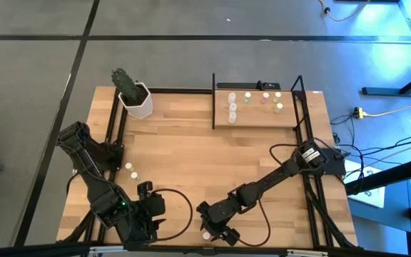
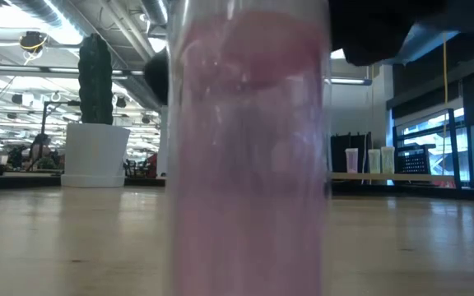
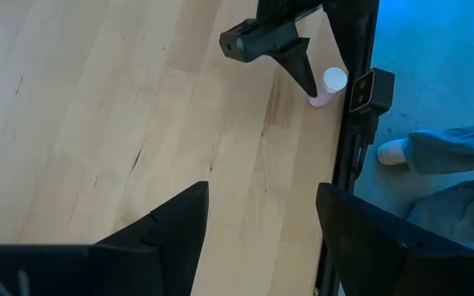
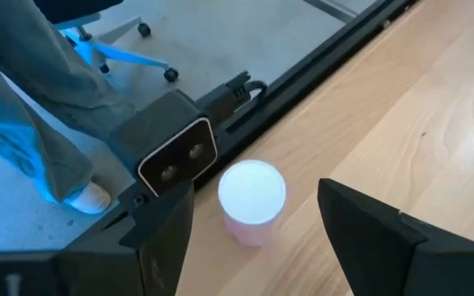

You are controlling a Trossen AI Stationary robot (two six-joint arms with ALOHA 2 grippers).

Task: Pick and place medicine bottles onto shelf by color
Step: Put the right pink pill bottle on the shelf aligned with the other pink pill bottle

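Note:
A small pink medicine bottle with a white cap (image 4: 252, 197) stands upright on its base at the table's near edge, right in front of the low camera (image 4: 175, 160). It fills the low view (image 2: 249, 156). My right gripper (image 1: 215, 230) is open, one finger on each side of this bottle, not touching it. My left gripper (image 3: 262, 191) hangs open over bare wood at the near left. Two more bottles (image 1: 131, 171) stand at the left. The shelf (image 1: 259, 118) at the far right carries several bottles.
A white pot with a cactus (image 1: 135, 100) stands at the far left. The black table frame (image 4: 319, 49) runs along the near edge beside the bottle. A person's legs and a shoe (image 4: 85, 197) show just beyond that edge. Bare wood lies mid-table.

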